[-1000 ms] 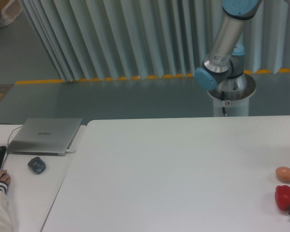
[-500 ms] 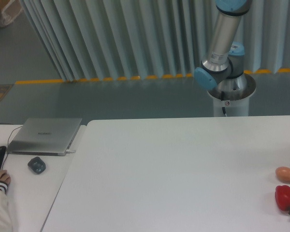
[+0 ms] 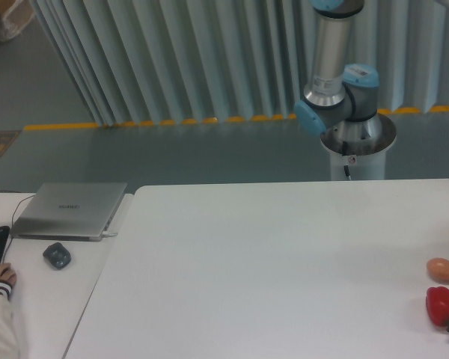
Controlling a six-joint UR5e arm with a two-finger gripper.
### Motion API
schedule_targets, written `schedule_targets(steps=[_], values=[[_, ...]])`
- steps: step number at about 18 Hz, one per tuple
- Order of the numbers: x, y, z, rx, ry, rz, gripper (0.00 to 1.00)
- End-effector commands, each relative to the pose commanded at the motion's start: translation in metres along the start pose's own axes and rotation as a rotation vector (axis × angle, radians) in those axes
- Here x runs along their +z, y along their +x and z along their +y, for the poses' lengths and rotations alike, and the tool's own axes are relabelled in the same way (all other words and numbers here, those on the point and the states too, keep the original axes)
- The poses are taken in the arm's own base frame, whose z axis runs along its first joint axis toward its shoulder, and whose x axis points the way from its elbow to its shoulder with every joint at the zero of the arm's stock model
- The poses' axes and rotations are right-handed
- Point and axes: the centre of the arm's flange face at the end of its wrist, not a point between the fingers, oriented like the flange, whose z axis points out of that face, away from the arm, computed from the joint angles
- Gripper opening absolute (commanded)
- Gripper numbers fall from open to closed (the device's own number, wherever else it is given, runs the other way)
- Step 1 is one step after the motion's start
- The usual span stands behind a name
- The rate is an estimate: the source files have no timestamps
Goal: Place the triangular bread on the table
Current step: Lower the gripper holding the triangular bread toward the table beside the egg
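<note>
Gripper and triangular bread out of frame, finger state unknown; a blind drop could strike the egg (image 3: 441, 269) or red bell pepper (image 3: 443, 307) on the table (image 3: 269, 262).

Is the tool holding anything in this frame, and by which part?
Cannot be told: the tool is out of frame. Only the arm shows. No bread is visible; just an egg and a pepper sit on the table.

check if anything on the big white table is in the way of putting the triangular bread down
Nothing visible is. The table is bare across its left and middle; only the egg and the red bell pepper sit near its right edge. The bread and the gripper are out of view, so the path between them cannot be judged.
</note>
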Motion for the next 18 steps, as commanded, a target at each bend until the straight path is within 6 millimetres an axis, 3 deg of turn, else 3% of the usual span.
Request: schedule_targets(steps=[5, 6, 12, 16, 17, 18], values=[[0.009, 0.035, -0.064, -0.013, -0.004, 0.011, 0.0], [0.017, 0.046, -0.081, -0.022, -0.008, 0.02, 0.0], [0.082, 0.06, -0.155, -0.049, -0.071, -0.027, 0.0], [0.102, 0.067, -0.172, -0.052, -0.119, -0.038, 0.0], [0.101, 0.067, -0.172, -0.05, -0.119, -0.04, 0.06], [0.101, 0.068, -0.172, -0.05, -0.119, -0.04, 0.19]])
